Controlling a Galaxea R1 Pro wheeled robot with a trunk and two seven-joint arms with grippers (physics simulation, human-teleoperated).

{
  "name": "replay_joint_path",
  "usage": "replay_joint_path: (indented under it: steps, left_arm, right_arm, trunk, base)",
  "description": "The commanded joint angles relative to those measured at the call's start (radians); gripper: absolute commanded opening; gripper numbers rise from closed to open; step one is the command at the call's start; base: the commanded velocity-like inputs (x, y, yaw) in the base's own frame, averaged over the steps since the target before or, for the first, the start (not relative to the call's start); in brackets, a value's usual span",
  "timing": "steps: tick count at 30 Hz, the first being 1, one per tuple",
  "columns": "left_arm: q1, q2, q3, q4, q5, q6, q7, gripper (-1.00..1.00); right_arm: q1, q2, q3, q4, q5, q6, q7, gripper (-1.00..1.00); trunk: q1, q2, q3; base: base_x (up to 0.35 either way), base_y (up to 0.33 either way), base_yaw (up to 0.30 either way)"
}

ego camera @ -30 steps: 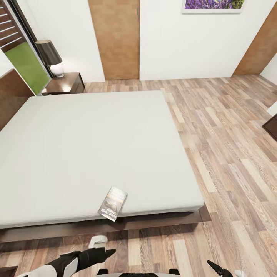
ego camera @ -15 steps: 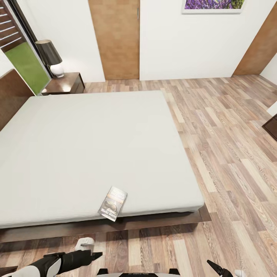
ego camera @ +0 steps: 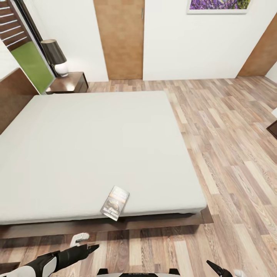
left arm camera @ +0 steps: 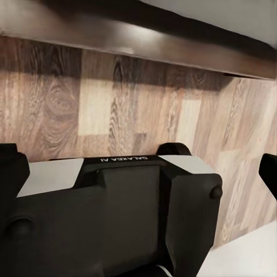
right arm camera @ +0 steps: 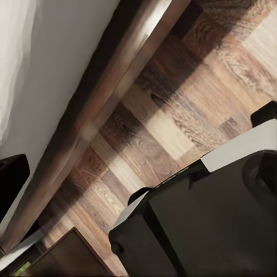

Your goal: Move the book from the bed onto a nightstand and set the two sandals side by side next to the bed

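Observation:
The book (ego camera: pixel 115 202) lies flat on the bed (ego camera: pixel 96 146), at the mattress's near edge and overhanging it slightly. A nightstand (ego camera: pixel 73 81) stands at the bed's far left corner. My left gripper (ego camera: pixel 90 249) hovers low over the floor, in front of the bed frame and left of the book. In the left wrist view its fingers (left arm camera: pixel 12 167) stand wide apart and empty, over my own base. My right gripper (ego camera: pixel 215 266) is at the lower right, also open (right arm camera: pixel 138 144) and empty beside the bed frame (right arm camera: pixel 109 86). The sandals are out of view.
A dark-shaded lamp (ego camera: pixel 55 57) stands on the nightstand. Brown doors (ego camera: pixel 121 38) line the far wall on either side of a framed picture (ego camera: pixel 219 5). Wood-plank floor (ego camera: pixel 231 146) stretches to the bed's right, with dark furniture (ego camera: pixel 273 129) at the right edge.
The head camera has shifted, sliding the whole scene a little to the right. My left arm has drawn back toward the lower left. The book has not moved on the bed.

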State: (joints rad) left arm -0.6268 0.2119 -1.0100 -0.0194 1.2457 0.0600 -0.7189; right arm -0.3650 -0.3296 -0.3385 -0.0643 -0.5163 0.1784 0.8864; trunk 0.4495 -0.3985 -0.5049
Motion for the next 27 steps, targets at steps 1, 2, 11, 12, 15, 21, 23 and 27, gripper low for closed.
replay_joint_path:
  steps: [1,2,11,12,15,21,23,27]
  left_arm:
    - [-0.001,0.0,-0.007,-0.001,0.01,0.006,-0.003,1.0]
    - [-0.001,0.0,-0.007,-0.001,0.01,0.006,-0.003,1.0]
    - [-0.001,0.001,-0.007,0.0,0.011,0.006,-0.003,1.0]
    - [-0.001,0.001,-0.007,0.0,0.011,0.006,-0.003,1.0]
    - [-0.001,0.0,-0.007,0.0,0.011,0.006,-0.003,1.0]
    - [-0.001,0.0,-0.007,0.0,0.011,0.006,-0.003,1.0]
    - [-0.001,0.0,-0.007,-0.001,0.011,0.006,-0.003,1.0]
    - [-0.001,0.0,-0.007,-0.001,0.011,0.006,-0.003,1.0]
  right_arm:
    - [0.0,0.0,-0.005,0.0,0.012,0.01,0.003,1.0]
    - [0.0,0.0,-0.005,0.0,0.02,0.01,0.003,1.0]
    - [0.0,0.0,-0.005,0.0,0.087,0.01,0.002,1.0]
    - [0.0,0.0,-0.005,0.0,0.088,0.01,0.002,1.0]
    - [0.0,0.0,-0.005,0.0,0.089,0.01,0.002,1.0]
    - [0.0,0.0,-0.006,0.0,0.09,0.01,0.002,1.0]
    - [0.0,0.0,-0.006,0.0,0.09,0.01,0.002,1.0]
    - [0.0,0.0,-0.006,0.0,0.09,0.01,0.002,1.0]
  trunk:
    - [0.001,-0.002,-0.001]
    - [0.001,-0.002,-0.001]
    - [0.001,-0.002,-0.001]
    - [0.001,-0.002,-0.001]
    - [0.001,-0.002,-0.001]
    - [0.001,-0.002,-0.001]
    - [0.001,-0.002,-0.001]
    - [0.001,-0.002,-0.001]
  base:
    - [0.0,0.0,0.253]
    - [0.0,0.0,0.261]
    - [0.0,0.0,0.286]
    - [0.0,0.0,0.293]
    - [0.0,0.0,0.293]
    - [0.0,0.0,0.293]
    - [0.0,0.0,0.293]
    - [0.0,0.0,0.293]
